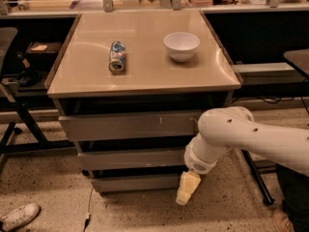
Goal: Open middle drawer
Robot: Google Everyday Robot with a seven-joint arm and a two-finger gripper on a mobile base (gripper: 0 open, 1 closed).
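Observation:
The middle drawer (130, 159) is a wide, plain grey front between the taller scratched front (128, 125) above and the shorter bottom front (135, 182) below. All three fronts sit about flush with the cabinet. My gripper (186, 189) is pale yellow and hangs pointing down from the white arm (241, 132). It is at the cabinet's lower right corner, in front of the bottom front's right end and just below the middle drawer's level. The arm's wrist covers the middle drawer's right end.
On the cabinet's beige top (145, 76) lie a tipped can (116, 57) and a white bowl (181, 45). A dark stand leg (255, 177) is on the floor to the right. A shoe (19, 216) and a chair base (19, 124) are to the left.

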